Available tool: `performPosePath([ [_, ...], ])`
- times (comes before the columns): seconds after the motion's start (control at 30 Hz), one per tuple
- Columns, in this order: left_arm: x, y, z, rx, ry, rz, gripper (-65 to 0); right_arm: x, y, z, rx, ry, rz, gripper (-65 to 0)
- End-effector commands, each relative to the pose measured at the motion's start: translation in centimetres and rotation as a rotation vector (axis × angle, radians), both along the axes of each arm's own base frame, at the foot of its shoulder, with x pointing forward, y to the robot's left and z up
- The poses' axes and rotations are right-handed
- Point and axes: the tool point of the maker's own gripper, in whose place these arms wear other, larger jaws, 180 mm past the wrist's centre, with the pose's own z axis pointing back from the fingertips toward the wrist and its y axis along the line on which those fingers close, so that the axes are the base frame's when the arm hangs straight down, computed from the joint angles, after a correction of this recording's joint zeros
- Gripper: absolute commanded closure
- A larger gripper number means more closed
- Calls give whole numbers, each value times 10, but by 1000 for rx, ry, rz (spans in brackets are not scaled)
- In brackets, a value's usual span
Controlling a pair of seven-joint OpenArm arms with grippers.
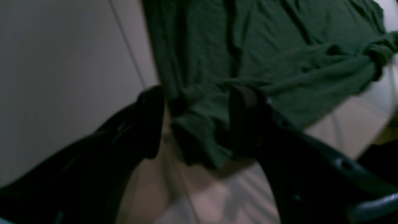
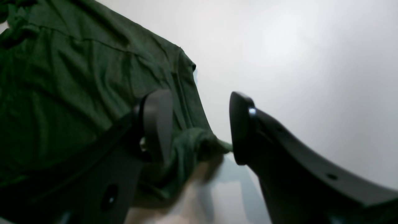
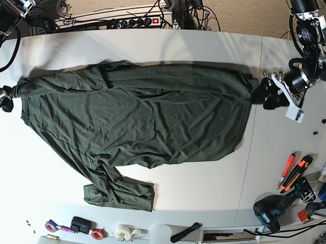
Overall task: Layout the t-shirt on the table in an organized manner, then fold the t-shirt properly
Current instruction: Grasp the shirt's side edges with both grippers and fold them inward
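Observation:
The dark green t-shirt [image 3: 141, 112] lies stretched wide across the white table [image 3: 208, 190], with one sleeve sticking out near the front left. My left gripper [image 3: 266, 92] is at the shirt's right end. In the left wrist view the gripper [image 1: 199, 121] stands open, with a bunched edge of the t-shirt [image 1: 264, 46] on the table below its fingers. My right gripper [image 3: 1, 99] is at the shirt's left end. In the right wrist view this gripper [image 2: 200, 124] is open too, and a rolled corner of the t-shirt [image 2: 62, 77] lies on the table below the fingers.
An orange cutter [image 3: 293, 171] and a drill [image 3: 273, 209] lie at the front right. Tape rolls [image 3: 97, 232] sit along the front left edge. A power strip [image 3: 138, 21] and cables run along the back. A thin seam [image 3: 254, 135] crosses the tabletop on the right.

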Motion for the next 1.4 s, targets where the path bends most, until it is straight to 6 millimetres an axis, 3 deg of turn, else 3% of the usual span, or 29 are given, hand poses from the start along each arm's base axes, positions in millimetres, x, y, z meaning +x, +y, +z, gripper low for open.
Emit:
performPosePath([
  [0.0, 16, 9, 19, 8, -77, 32, -335, 13, -12, 31, -45, -91, -9, -293],
  [0.17, 49, 25, 33, 83, -134, 113, -335, 37, -11, 58, -53, -214, -13, -292],
  [0.33, 92, 18, 29, 65, -105, 110, -335, 74, 8, 71, -104, -220, 61, -292],
  [0.53, 134, 1, 2, 20, 24, 73, -335, 120, 43, 63, -238, -139, 168, -292],
  [0.67, 151, 2, -8, -8, 100, 85, -335, 144, 55, 42, -271, -68, 207, -292],
  [0.83, 154, -1, -10, -90, 161, 85, -335, 164, 39, 14, -146, -31, 133, -292],
  [1.03, 152, -16, -18, -136, 187, 78, -335, 184, 30, 5, -1, -65, 45, -292],
  [1.17, 153, -38, -22, -172, 193, 62, -335, 183, 37, -11, 44, -44, 33, -292],
  [1.37, 155, -76, -26, -197, 187, 22, -335, 189, 67, -33, 90, -17, 66, -292],
])
